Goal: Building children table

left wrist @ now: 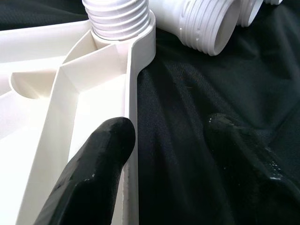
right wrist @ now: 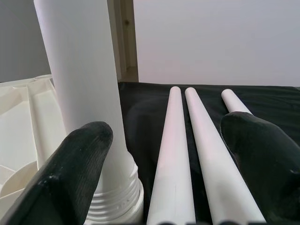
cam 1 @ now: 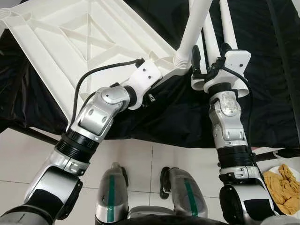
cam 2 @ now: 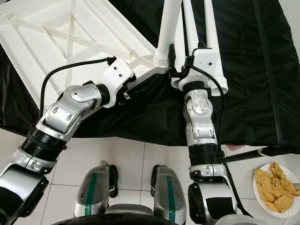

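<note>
The white plastic table top lies upside down on a black cloth. One white leg stands upright in its near corner socket, with the threads still showing. My left gripper is open astride the top's rim just below that corner, one finger inside against the rim, the other on the cloth. My right gripper is open beside the upright leg's base, its left finger in front of the leg. Three loose legs lie side by side on the cloth beyond it.
The black cloth covers the work surface up to its near edge. White floor tiles and my own legs lie below. A plate with yellow pieces sits on the floor at the lower right, near a dark bar.
</note>
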### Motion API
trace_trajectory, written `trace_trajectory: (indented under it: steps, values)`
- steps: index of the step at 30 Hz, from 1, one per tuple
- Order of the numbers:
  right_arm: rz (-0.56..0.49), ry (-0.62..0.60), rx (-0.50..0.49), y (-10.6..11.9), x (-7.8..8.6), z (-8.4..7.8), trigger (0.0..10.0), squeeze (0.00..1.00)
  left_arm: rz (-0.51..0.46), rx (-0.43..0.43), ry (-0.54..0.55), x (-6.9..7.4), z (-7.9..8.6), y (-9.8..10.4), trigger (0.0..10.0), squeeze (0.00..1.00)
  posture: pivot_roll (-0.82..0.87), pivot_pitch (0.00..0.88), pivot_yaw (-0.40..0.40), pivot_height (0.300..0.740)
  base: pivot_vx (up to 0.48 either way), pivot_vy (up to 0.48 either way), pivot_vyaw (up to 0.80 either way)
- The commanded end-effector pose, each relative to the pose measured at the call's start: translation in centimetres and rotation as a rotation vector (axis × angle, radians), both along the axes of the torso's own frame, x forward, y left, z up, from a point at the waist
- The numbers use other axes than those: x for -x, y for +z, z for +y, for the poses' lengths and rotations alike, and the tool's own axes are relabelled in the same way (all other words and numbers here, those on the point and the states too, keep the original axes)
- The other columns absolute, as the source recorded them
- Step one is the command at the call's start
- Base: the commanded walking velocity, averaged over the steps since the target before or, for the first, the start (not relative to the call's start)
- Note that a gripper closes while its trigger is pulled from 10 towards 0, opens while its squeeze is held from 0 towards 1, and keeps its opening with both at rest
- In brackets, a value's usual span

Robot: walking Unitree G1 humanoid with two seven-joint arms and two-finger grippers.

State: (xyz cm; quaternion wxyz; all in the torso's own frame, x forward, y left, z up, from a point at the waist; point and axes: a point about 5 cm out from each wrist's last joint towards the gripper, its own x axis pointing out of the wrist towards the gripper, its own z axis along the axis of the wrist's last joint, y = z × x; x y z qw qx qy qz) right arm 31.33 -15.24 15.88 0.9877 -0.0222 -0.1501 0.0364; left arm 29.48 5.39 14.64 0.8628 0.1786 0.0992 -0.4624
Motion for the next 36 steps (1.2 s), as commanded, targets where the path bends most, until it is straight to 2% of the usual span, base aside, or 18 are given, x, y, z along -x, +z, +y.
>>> trace_trajectory:
  steps: [1, 5, 6, 8, 9, 14, 17, 23, 26, 28, 34, 35, 36]
  values:
    - [0.003, -0.004, 0.008, 0.1, -0.1, -0.2, 10.0, 0.0, -0.075, -0.045, 0.179, -0.8, 0.7, -0.5, 10.0, 0.0, 0.06, 0.052, 0.014, 0.74, 0.0, 0.0, 0.0]
    - [0.002, -0.006, 0.009, 0.1, -0.1, -0.2, 10.0, 0.0, -0.092, -0.055, 0.196, -1.0, 0.6, -0.7, 10.0, 0.0, 0.05, 0.046, 0.018, 0.74, 0.0, 0.0, 0.0]
    - [0.002, -0.007, 0.008, 0.1, 0.0, -0.2, 10.0, 0.0, -0.093, -0.036, 0.23, -1.3, 0.6, -0.5, 10.0, 0.0, 0.05, 0.044, 0.02, 0.74, 0.0, 0.0, 0.0]
    - [0.002, -0.007, 0.008, 0.1, 0.0, -0.2, 10.0, 0.0, -0.093, -0.036, 0.23, -1.3, 0.6, -0.5, 10.0, 0.0, 0.05, 0.044, 0.02, 0.74, 0.0, 0.0, 0.0]
    - [0.002, -0.008, 0.008, 0.1, 0.0, -0.2, 10.0, 0.0, -0.114, 0.008, 0.281, -2.0, 0.7, 0.2, 10.0, 0.0, 0.04, 0.042, 0.02, 0.74, 0.0, 0.0, 0.0]
    - [0.003, -0.008, 0.008, 0.0, 0.0, -0.2, 10.0, 0.0, -0.122, 0.025, 0.294, -2.2, 0.8, 0.6, 10.0, 0.0, 0.04, 0.042, 0.019, 0.74, 0.0, 0.0, 0.0]
    - [0.001, -0.009, 0.012, 0.1, 0.1, -0.3, 10.0, 0.0, -0.119, -0.038, 0.273, -1.9, 0.6, -0.5, 10.0, 0.0, 0.04, 0.04, 0.02, 0.74, 0.0, 0.0, 0.0]
    - [0.0, -0.012, 0.015, 0.1, 0.1, -0.4, 10.0, 0.0, -0.131, -0.07, 0.232, -1.5, 0.1, -1.1, 10.0, 0.0, 0.03, 0.039, 0.021, 0.74, 0.0, 0.0, 0.0]
    - [0.0, -0.015, 0.017, 0.1, 0.2, -0.5, 10.0, 0.0, -0.157, -0.119, 0.196, -1.1, -0.3, -1.6, 10.0, 0.0, 0.03, 0.04, 0.021, 0.74, 0.0, 0.0, 0.0]
    - [0.0, -0.015, 0.017, 0.1, 0.2, -0.5, 10.0, 0.0, -0.157, -0.119, 0.196, -1.1, -0.3, -1.6, 10.0, 0.0, 0.03, 0.04, 0.021, 0.74, 0.0, 0.0, 0.0]
    - [0.0, -0.019, 0.019, 0.2, 0.2, -0.6, 10.0, 0.0, -0.16, -0.104, 0.106, -0.4, -0.9, -1.6, 10.0, 0.0, 0.03, 0.044, 0.017, 0.74, 0.0, 0.0, 0.0]
    - [0.0, -0.021, 0.02, 0.2, 0.2, -0.7, 10.0, 0.0, -0.14, -0.084, 0.037, 0.2, -1.0, -1.5, 10.0, 0.0, 0.03, 0.049, 0.015, 0.74, 0.0, 0.0, 0.0]
    - [0.0, -0.021, 0.02, 0.2, 0.2, -0.7, 10.0, 0.0, -0.14, -0.084, 0.037, 0.2, -1.0, -1.5, 10.0, 0.0, 0.03, 0.049, 0.015, 0.74, 0.0, 0.0, 0.0]
